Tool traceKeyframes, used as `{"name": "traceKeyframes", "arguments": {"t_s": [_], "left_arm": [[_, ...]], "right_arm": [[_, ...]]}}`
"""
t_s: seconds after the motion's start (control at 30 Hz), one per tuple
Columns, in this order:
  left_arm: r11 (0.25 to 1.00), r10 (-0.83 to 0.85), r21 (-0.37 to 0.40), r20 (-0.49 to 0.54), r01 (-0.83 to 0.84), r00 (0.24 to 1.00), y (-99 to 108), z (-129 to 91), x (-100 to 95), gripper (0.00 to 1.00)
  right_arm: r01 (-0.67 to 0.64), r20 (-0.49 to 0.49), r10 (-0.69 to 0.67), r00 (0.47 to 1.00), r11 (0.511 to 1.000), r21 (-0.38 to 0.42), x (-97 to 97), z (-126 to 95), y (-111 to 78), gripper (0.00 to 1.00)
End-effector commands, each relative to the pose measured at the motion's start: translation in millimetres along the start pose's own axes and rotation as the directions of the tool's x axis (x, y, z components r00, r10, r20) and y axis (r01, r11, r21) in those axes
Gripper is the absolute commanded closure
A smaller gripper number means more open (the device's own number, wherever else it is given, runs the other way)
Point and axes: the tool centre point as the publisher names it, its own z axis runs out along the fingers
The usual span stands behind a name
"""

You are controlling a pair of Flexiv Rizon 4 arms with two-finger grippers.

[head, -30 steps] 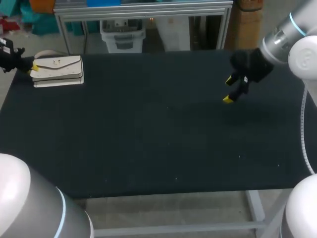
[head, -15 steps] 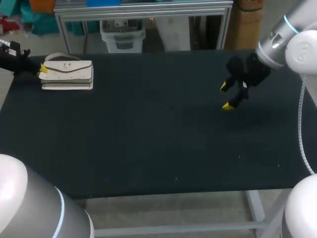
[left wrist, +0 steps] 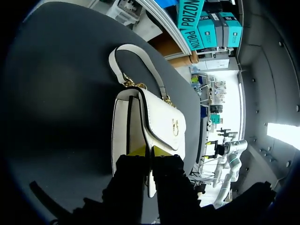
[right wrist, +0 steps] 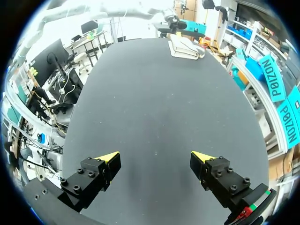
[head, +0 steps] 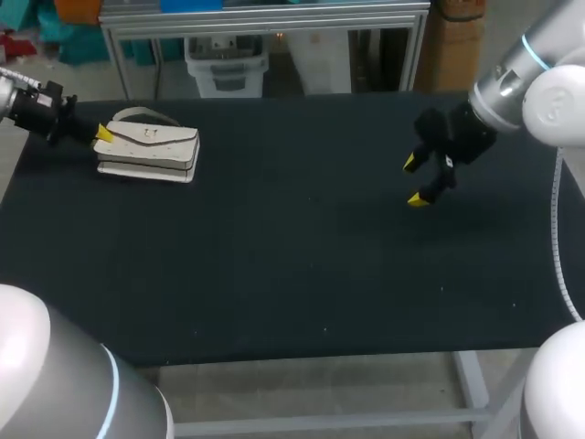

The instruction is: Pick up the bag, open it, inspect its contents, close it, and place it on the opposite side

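Now left end effector (left wrist: 149, 151) clamps white bag (left wrist: 164, 117)

Overhead rear camera, two wrist cameras

My left gripper (head: 102, 134) has carried the bag (head: 151, 151) in from the table's (head: 274, 274) left edge toward the middle, moving steadily over the last second, and the bag now sits slightly turned, with its far end angled toward the near edge. My right gripper (head: 413, 180) has drifted a little toward the left and toward the near edge; most of that shift came early in the second.
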Motion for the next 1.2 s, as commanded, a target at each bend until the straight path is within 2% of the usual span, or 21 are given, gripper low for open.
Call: {"name": "traceKeyframes", "arguments": {"t_s": [0.03, 0.3, 0.33, 0.53, 0.7, 0.93, 1.07, 1.2], "left_arm": [[0.950, 0.010, -0.312, -0.008, -0.012, 1.000, 2.3, 11.5, 11.9, 1.00], [0.953, 0.015, -0.302, -0.033, -0.025, 0.999, 27.1, 44.7, 38.5, 1.00], [0.952, 0.003, -0.306, -0.066, -0.023, 0.998, 30.9, 50.2, 41.4, 1.00], [0.972, -0.029, -0.235, -0.114, 0.002, 0.993, 45.8, 65.1, 55.5, 1.00], [0.983, -0.042, -0.185, -0.165, 0.011, 0.985, 42.5, 74.4, 72.5, 1.00], [0.988, -0.025, -0.155, -0.210, -0.007, 0.977, 33.6, 92.5, 111.1, 1.00], [0.990, -0.020, -0.141, -0.227, -0.013, 0.974, 35.7, 111.1, 132.7, 1.00], [0.993, -0.028, -0.122, -0.225, 0.000, 0.974, 46.1, 134.4, 143.6, 1.00]], "right_arm": [[0.001, 0.000, -0.001, 1.000, 1.000, -0.001, 0.5, -0.2, -0.1, 0.00], [0.001, 0.000, -0.001, 1.000, 1.000, -0.001, 0.5, -0.2, -0.1, 0.00], [0.001, 0.000, -0.001, 1.000, 1.000, -0.001, 0.5, -0.2, -0.1, 0.00], [0.001, 0.000, -0.001, 1.000, 1.000, -0.001, 0.5, -0.2, -0.1, 0.00], [0.001, 0.000, -0.001, 1.000, 1.000, -0.001, 0.5, -0.2, -0.1, 0.00], [0.001, 0.000, -0.001, 1.000, 1.000, -0.001, 0.5, -0.2, -0.1, 0.00], [0.001, 0.000, -0.001, 1.000, 1.000, -0.001, 0.5, -0.2, -0.1, 0.00], [0.001, 0.000, -0.001, 1.000, 1.000, -0.001, 0.5, -0.2, -0.1, 0.00]]}}
